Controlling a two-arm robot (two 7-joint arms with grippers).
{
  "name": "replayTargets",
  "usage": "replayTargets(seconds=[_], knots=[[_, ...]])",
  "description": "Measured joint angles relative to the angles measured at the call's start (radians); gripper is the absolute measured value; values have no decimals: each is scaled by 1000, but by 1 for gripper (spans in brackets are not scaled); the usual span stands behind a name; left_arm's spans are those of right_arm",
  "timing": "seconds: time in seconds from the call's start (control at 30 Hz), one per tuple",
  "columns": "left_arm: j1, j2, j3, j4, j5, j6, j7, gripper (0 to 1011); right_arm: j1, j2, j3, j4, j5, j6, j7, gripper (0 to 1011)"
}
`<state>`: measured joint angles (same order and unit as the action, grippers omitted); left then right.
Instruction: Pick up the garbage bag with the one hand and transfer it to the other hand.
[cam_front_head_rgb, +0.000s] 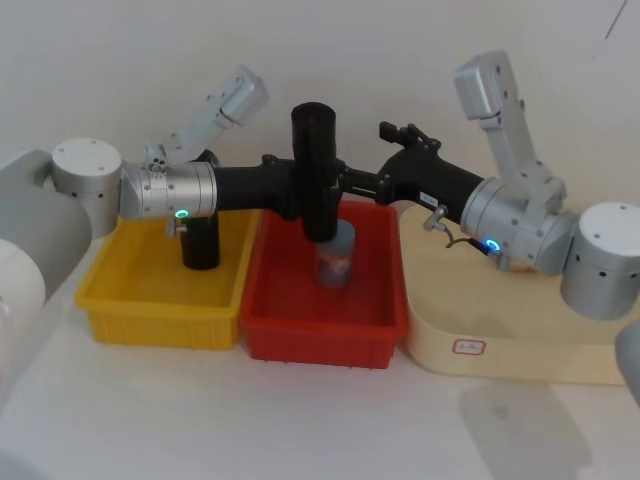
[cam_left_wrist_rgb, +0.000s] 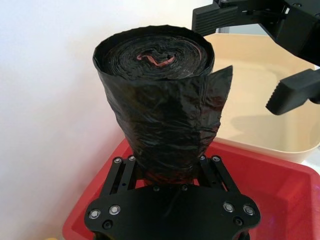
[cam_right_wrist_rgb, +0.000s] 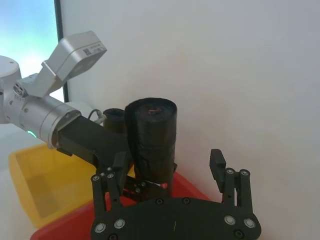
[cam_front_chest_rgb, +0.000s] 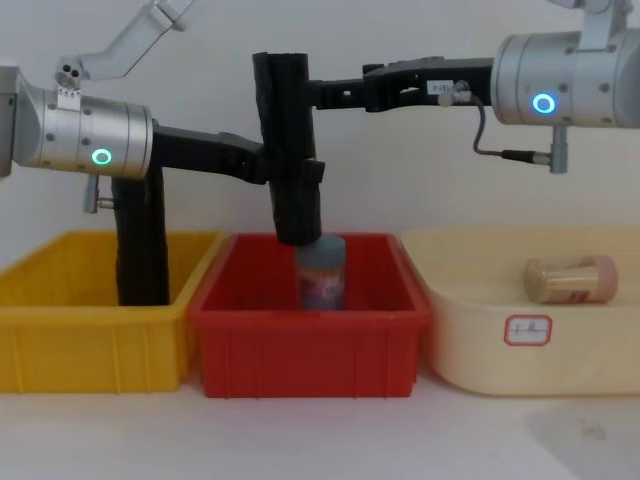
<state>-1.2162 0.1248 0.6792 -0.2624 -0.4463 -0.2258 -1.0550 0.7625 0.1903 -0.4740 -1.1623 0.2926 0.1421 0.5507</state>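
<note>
Now: you have both arms meeting over the red bin (cam_front_head_rgb: 300, 335).
Garbage bag: the garbage bag (cam_front_head_rgb: 316, 140) is upright in the air, just above the jar (cam_front_head_rgb: 337, 262) in that bin.
Left gripper: your left gripper (cam_front_chest_rgb: 283, 168) comes in from 9 o'clock and pinches the roll's lower half.
Right gripper: your right gripper (cam_left_wrist_rgb: 247, 60) comes in from 3 o'clock, fingers spread beside the roll's top.
Other roll: the other roll (cam_front_head_rgb: 200, 245) stands in the yellow bin (cam_front_head_rgb: 150, 315), at 9 o'clock of the red one.

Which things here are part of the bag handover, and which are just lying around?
In the job: garbage bag; left gripper, shut on it; right gripper, open near its top.
Lying about: black roll in yellow bin; standing jar in red bin; toppled jar in cream tray.
</note>
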Motion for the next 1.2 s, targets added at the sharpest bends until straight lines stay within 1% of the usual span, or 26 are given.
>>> replayTargets(seconds=[0.53,0.83,1.2], knots=[[6,5,2,-16,-2,6,5,464,45,-22,-27,69,13,-31,30,1000],[7,6,2,-19,-2,7,6,464,74,-39,-40,121,20,-49,43,1000],[8,7,2,-21,-2,8,6,464,116,-68,-59,202,27,-76,60,1000]])
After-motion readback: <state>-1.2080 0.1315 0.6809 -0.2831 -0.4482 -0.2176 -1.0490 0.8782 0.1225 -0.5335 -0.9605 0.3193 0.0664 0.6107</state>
